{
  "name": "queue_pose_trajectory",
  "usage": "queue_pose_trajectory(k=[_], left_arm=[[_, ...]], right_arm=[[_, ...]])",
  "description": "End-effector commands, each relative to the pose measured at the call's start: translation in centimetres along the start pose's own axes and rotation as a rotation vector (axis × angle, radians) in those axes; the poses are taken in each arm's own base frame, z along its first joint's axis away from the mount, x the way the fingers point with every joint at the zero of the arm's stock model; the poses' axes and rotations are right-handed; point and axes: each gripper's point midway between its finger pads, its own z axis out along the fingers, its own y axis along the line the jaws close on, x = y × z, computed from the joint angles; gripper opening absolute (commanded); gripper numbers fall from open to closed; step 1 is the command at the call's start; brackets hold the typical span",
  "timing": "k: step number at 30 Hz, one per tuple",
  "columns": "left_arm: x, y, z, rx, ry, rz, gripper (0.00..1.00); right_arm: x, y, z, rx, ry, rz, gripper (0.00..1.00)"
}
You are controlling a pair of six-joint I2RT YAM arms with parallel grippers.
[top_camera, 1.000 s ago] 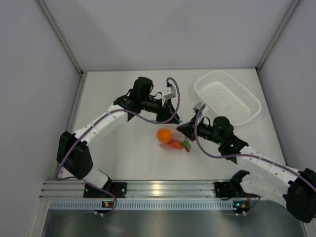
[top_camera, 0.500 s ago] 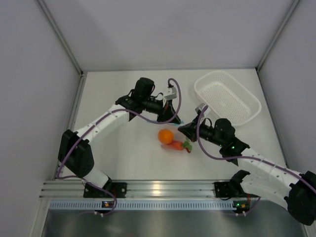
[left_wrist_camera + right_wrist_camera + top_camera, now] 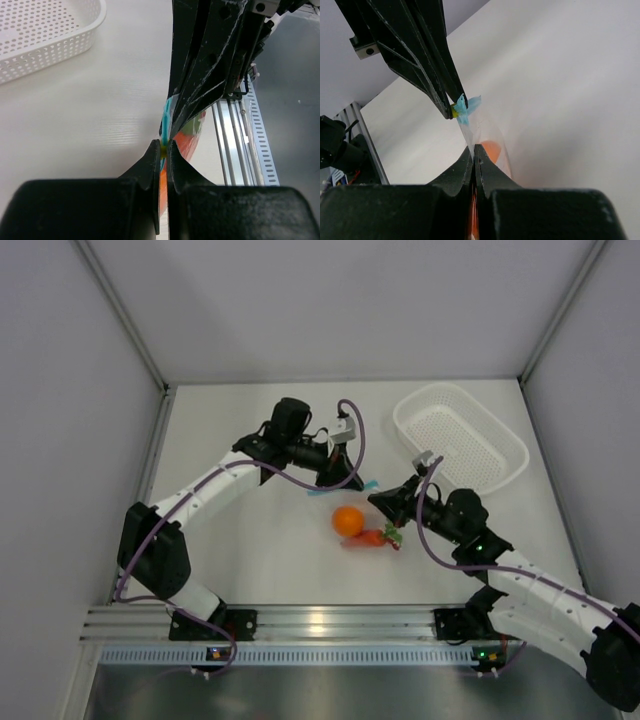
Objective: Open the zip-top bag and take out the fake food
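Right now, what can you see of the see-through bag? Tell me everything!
The zip-top bag is thin, clear plastic with a light blue zip strip along one edge. It is stretched between both grippers: the left gripper pinches the blue strip, the right gripper pinches the clear film beside it. Orange fake food shows through it.

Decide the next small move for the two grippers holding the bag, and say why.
Probably pull the left gripper and right gripper slightly apart. Both are shut on the bag, the left at its blue zip strip and the right on the clear film beside it, and the orange and carrot sit inside.
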Motion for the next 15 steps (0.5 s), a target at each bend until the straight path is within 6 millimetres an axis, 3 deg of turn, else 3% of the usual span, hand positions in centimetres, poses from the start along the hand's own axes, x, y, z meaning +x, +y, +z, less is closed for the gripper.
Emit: queue_pose_trajectory(k=[1,10,15], left_arm=[[1.3,1.3,-0.9,-0.030,0.016,0.003,0.00],[3.6,2.9,-1.6,-0.098,0.065,-0.035,0.00],[5.8,4.3,-1.7,-0.153,0.108,-0.080,0.00]], right_arm=[[-4.1,-0.1,-0.4,0.008,-0.152,-0.007,0.00],[-4.5,-0.8,-1.4,0.035,-0.175,-0.005,0.00],[-5.0,-2.6,-2.4,0.120,-0.189,-0.002,0.00]])
